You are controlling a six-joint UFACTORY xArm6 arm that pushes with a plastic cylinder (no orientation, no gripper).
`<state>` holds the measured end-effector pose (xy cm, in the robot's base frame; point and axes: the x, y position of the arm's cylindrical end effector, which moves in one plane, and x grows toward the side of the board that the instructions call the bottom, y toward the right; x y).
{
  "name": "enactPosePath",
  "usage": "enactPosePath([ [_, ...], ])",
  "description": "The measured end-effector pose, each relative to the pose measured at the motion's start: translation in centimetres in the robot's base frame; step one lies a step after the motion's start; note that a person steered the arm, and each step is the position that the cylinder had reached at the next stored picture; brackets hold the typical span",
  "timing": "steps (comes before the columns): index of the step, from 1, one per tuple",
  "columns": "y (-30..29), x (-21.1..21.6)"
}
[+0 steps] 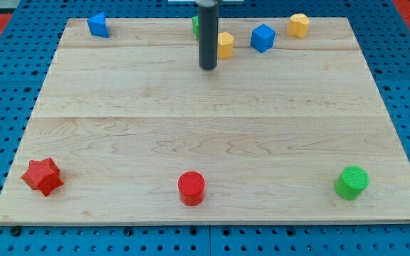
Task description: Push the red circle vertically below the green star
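Note:
The red circle [191, 188] lies near the board's bottom edge, a little left of centre. A green block [196, 25] sits at the view's top, mostly hidden behind my rod, so its shape cannot be made out. My tip [208, 67] rests on the board just below that green block and beside a yellow block [225, 44], far above the red circle.
A red star [43, 176] lies at the bottom left and a green circle [351, 183] at the bottom right. Blue blocks sit at the top left [97, 25] and top centre-right [263, 38]. Another yellow block [298, 25] sits at the top right. The wooden board [212, 128] lies on a blue pegboard.

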<state>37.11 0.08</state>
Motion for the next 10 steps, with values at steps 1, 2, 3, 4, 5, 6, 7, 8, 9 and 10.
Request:
enactPosePath([
  [1,7.4,9.1],
  [2,7.3,21.2],
  [3,3.3,24.7],
  [4,1.7,23.6],
  [5,0.1,18.6],
  [6,1.1,23.7],
  [7,-3.4,24.8],
  [8,-4.6,18.8],
  [9,-3.9,12.4],
  [10,-0.8,10.9],
])
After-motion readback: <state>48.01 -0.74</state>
